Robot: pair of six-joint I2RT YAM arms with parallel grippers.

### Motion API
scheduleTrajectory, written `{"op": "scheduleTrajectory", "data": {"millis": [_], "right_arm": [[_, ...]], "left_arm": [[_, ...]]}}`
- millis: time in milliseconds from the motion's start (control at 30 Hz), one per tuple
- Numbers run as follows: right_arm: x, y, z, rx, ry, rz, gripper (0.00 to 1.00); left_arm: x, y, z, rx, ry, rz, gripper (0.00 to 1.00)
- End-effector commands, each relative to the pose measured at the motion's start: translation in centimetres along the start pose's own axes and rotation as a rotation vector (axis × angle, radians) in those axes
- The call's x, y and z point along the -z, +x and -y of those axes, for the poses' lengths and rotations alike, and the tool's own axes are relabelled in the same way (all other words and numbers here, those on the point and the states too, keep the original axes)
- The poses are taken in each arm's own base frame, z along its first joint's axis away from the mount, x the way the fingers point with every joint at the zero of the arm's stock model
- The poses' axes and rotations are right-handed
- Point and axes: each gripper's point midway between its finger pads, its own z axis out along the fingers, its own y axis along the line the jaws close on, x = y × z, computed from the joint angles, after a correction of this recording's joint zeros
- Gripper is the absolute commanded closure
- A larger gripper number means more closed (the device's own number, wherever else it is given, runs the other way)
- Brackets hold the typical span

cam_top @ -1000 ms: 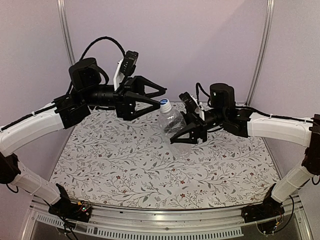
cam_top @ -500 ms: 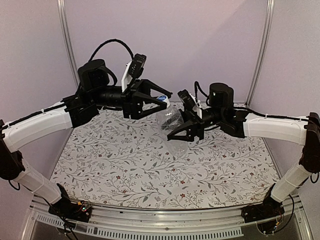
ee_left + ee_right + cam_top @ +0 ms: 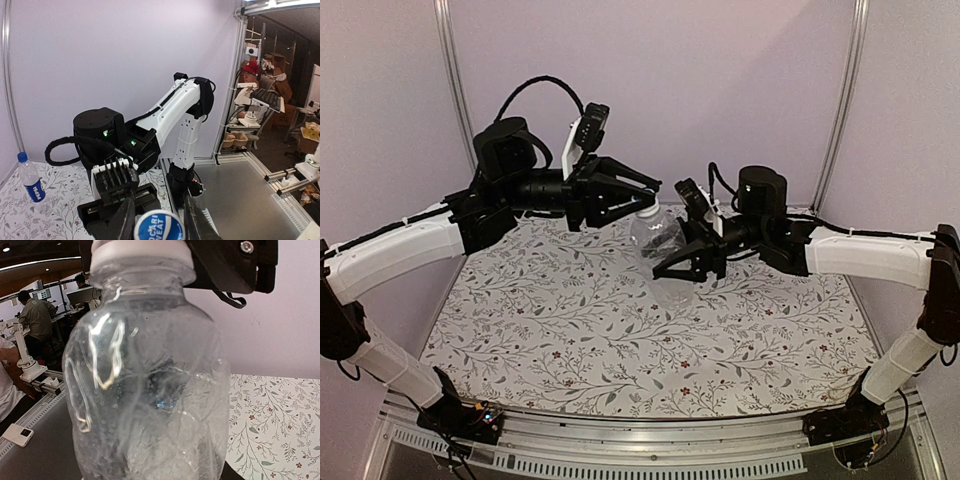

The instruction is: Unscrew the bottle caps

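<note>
Top external: raised left pincer (image 3: pixel 646 202) clasps cap (image 3: pixel 159 227), right pincer (image 3: pixel 678 262) clamps bottle (image 3: pixel 658 234).

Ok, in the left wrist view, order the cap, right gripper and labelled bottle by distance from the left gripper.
1. Cap: bottom centre, between the fingers of the left gripper.
2. Right gripper: just behind, left of centre, holding the plain bottle.
3. Labelled bottle: upright at far left, well beyond both.

Bottle (image 3: pixel 658 238) above the table (image 3: pixel 570 330) — left gripper (image 3: pixel 647 203) on its cap (image 3: pixel 159 227), right gripper (image 3: pixel 672 262) round its body; second bottle (image 3: pixel 30 177) beside the wall (image 3: pixel 100 50).
</note>
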Motion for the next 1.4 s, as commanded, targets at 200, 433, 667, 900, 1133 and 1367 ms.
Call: {"op": "scheduleTrajectory", "data": {"millis": [200,433,667,900,1133,1367], "right_arm": [[2.4,-0.5,6.6,-0.008,0.427,0.027,0.57],[3.9,-0.3,9.3,0.037,0.604,0.021,0.57],[3.6,0.0,9.2,0.037,0.589,0.030,0.57],[2.5,0.8,6.5,0.051,0.433,0.012,0.57],[1.2,0.7,3.3,0.072,0.224,0.024,0.56],[0.6,-0.4,1.6,0.051,0.082,0.057,0.56]], "left_arm": [[2.0,-0.6,-6.2,0.126,-0.436,0.058,1.00],[5.1,0.3,-10.4,0.195,-0.899,0.109,0.95],[5.0,-1.3,-10.1,0.159,-0.907,0.140,0.60],[5.2,-3.0,-8.0,0.092,-0.716,0.166,0.28],[4.3,-2.8,-4.8,0.056,-0.394,0.111,0.13],[2.7,-2.1,-1.3,0.004,-0.125,0.054,0.09]]}}
